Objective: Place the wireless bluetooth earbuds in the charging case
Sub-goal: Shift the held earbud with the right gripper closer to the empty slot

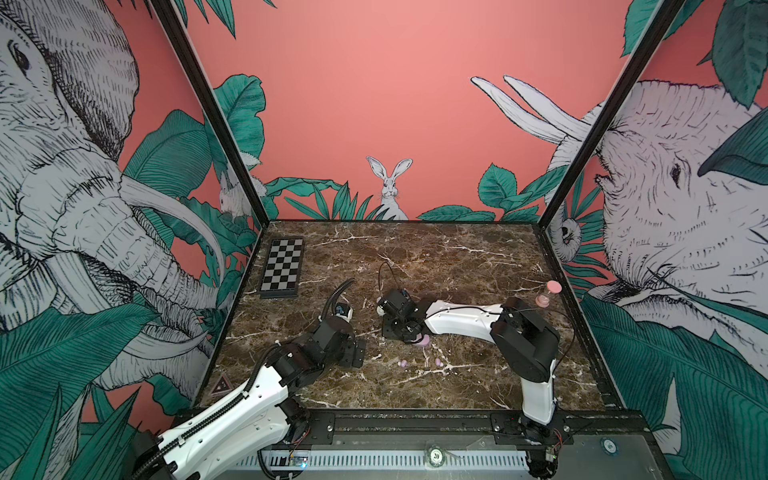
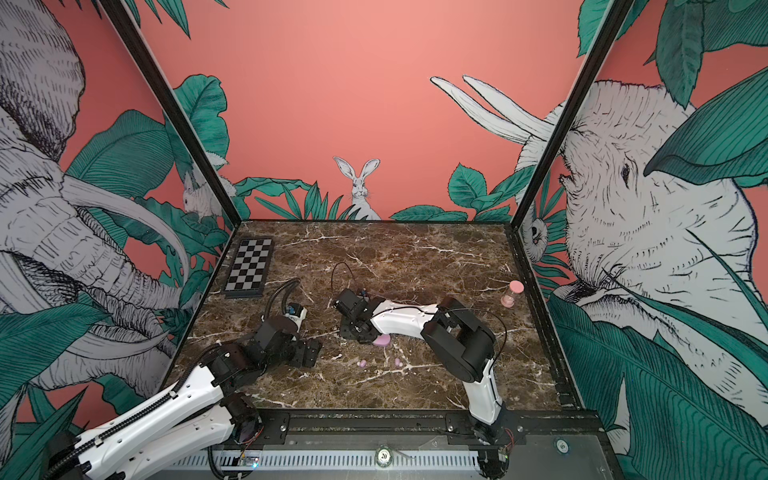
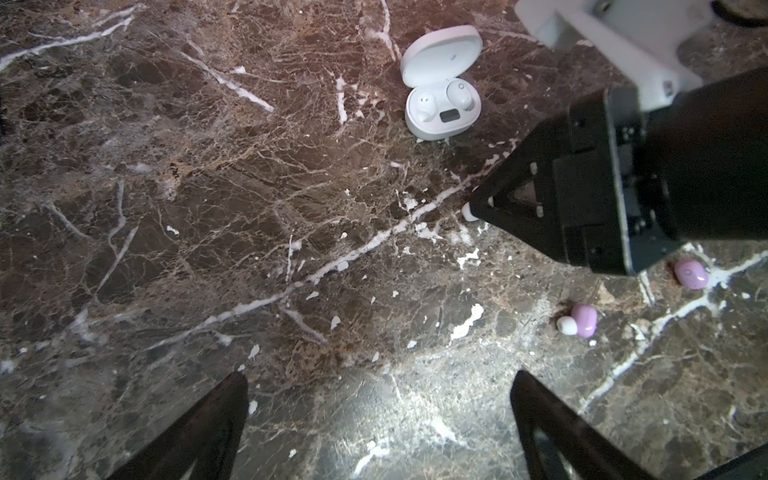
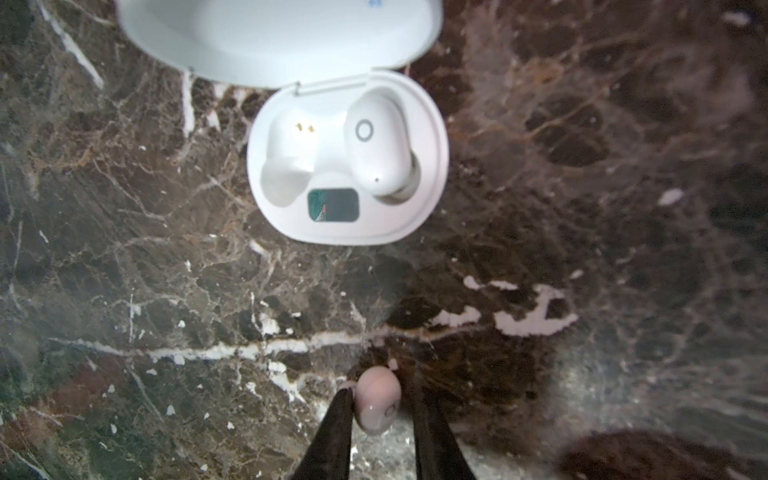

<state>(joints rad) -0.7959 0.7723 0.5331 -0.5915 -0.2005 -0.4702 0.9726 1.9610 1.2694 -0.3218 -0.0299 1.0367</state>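
Note:
The white charging case [image 4: 349, 166] lies open on the marble, lid [image 4: 274, 37] flipped back. One white earbud [image 4: 380, 145] sits in a slot; the other slot [image 4: 291, 158] is empty. My right gripper [image 4: 380, 395] is down at the table a short way from the case, its jaws closed in on a pale white earbud [image 4: 376, 405]. Two lilac earbuds [image 3: 691, 274] [image 3: 584, 320] lie loose on the table, seen in both top views [image 1: 402, 363] [image 2: 397, 361]. A lilac case [image 1: 422, 341] peeks from under the right arm. My left gripper [image 3: 378, 382] hovers open, holding nothing.
A checkerboard [image 1: 282, 268] lies at the back left and a pink hourglass [image 1: 547, 293] stands by the right wall. The right forearm [image 1: 461, 320] stretches low across the table's middle. The left gripper [image 1: 359, 353] sits just left of the lilac buds.

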